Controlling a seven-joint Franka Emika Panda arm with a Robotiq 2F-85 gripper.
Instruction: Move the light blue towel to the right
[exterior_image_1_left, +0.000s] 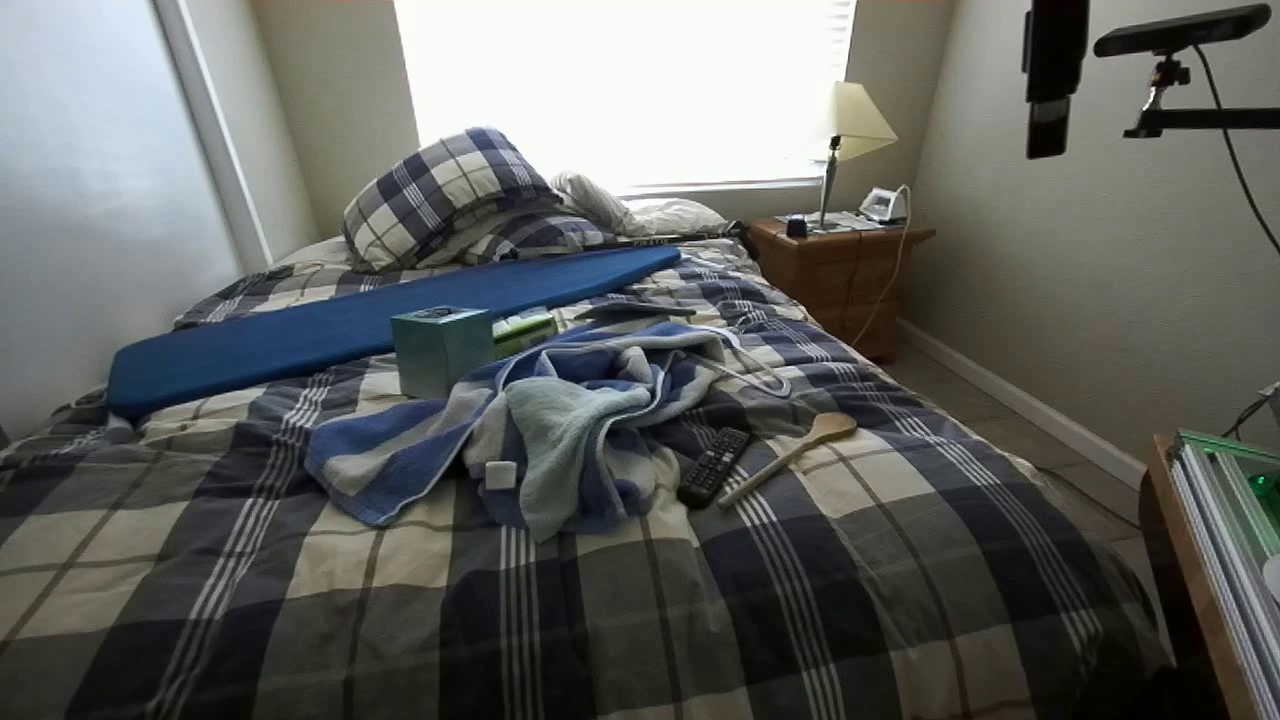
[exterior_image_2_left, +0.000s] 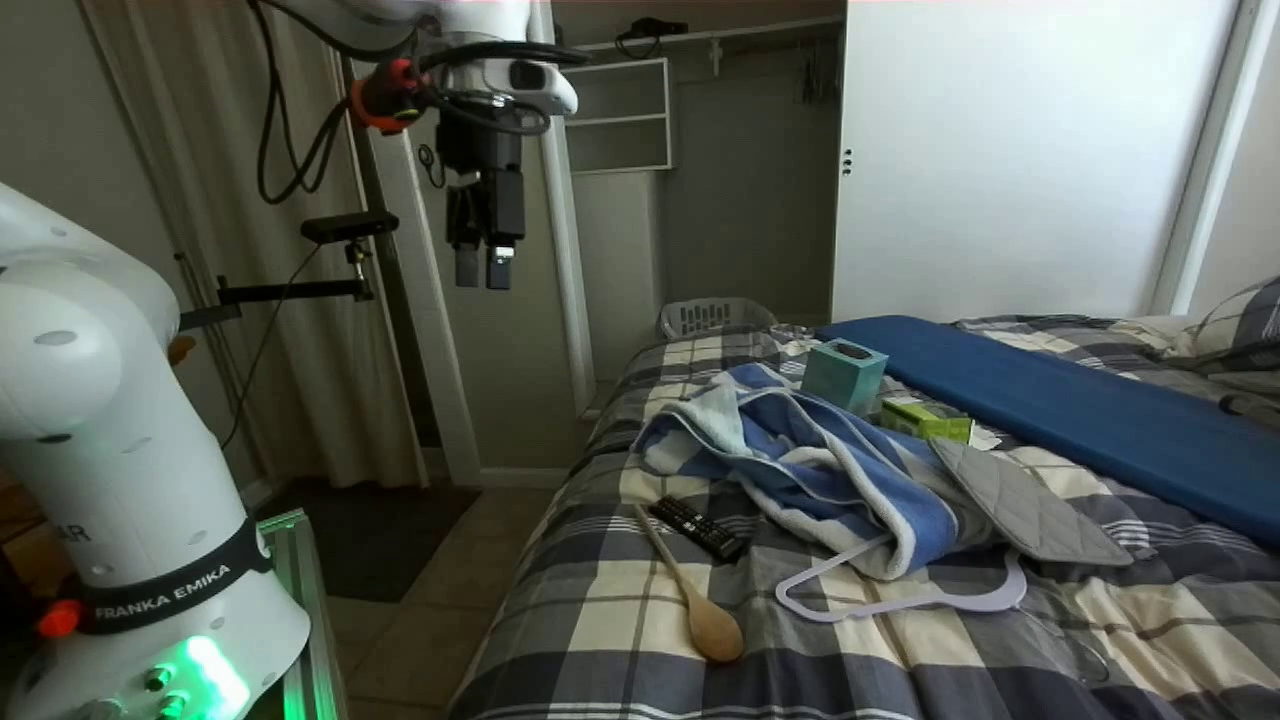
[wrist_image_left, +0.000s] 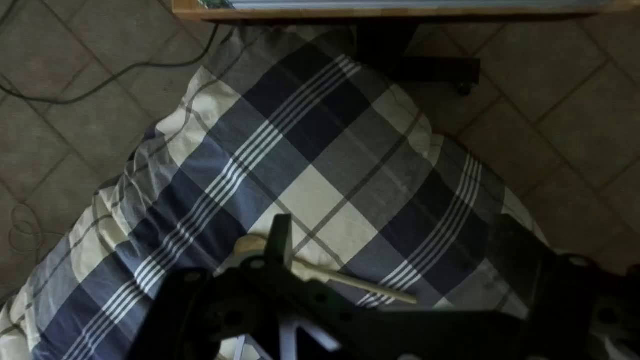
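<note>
The light blue towel (exterior_image_1_left: 572, 435) is a small crumpled cloth on the bed. It lies over a larger blue-and-white striped towel (exterior_image_1_left: 385, 455). In an exterior view, part of the light blue towel (exterior_image_2_left: 718, 412) shows near the bed's edge, beside the striped towel (exterior_image_2_left: 830, 450). My gripper (exterior_image_2_left: 484, 268) hangs high in the air, pointing down, well apart from both towels. It also shows at the top right of an exterior view (exterior_image_1_left: 1048, 135). In the wrist view my gripper (wrist_image_left: 400, 235) has its fingers wide apart with nothing between them. The light blue towel does not show there.
A remote (exterior_image_1_left: 714, 467), a wooden spoon (exterior_image_1_left: 790, 460) and a white hanger (exterior_image_2_left: 900, 605) lie beside the towels. A teal tissue box (exterior_image_1_left: 443, 352), a green box (exterior_image_2_left: 925, 422), a grey quilted pad (exterior_image_2_left: 1030, 505) and a blue ironing board (exterior_image_1_left: 300, 330) lie behind.
</note>
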